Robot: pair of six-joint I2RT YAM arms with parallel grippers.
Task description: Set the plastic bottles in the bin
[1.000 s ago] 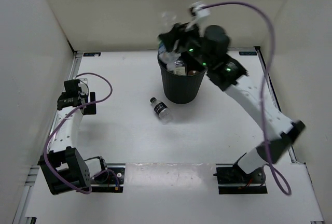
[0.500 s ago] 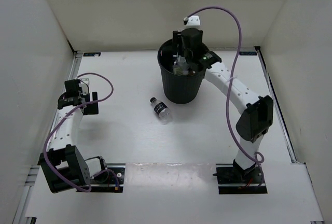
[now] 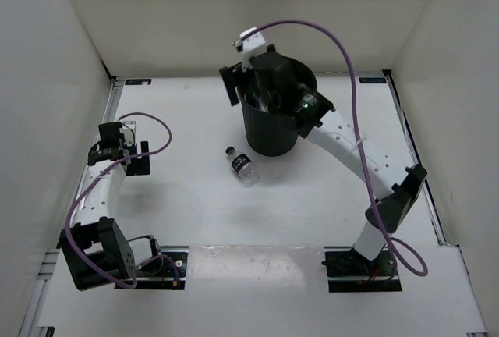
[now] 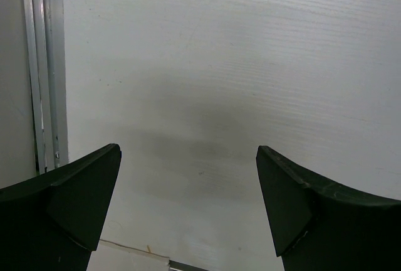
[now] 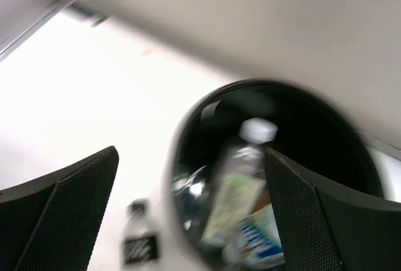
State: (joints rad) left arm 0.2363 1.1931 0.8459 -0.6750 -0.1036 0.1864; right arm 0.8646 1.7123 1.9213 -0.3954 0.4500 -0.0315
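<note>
Black bin (image 3: pixel 269 138) holds bottles (image 5: pixel 235 189); one black-capped bottle (image 3: pixel 242 165) lies on desk (image 3: pixel 195 212) just beside it. R gripper (image 5: pixel 191 158) hangs over bin, jaws wide, empty: drop step looks done. L gripper (image 4: pixel 188 152) wide open, empty too. Next: come down on black-capped bottle, grip across its body.

Right arm (image 3: pixel 343 138) and right claw (image 5: pixel 191 155), fingers spread, hang over the bin (image 3: pixel 271 138) mouth; bottles (image 5: pixel 235 189) crowd inside. Small bottle (image 3: pixel 242 165) lies just near-left of bin. Middle tabletop (image 3: pixel 187 196) open. Left claw (image 4: pixel 188 158), spread, close beside edge rail (image 4: pixel 41 64).

Lab test cell, white walls (image 3: pixel 234 9), railed table (image 3: pixel 195 204)
</note>
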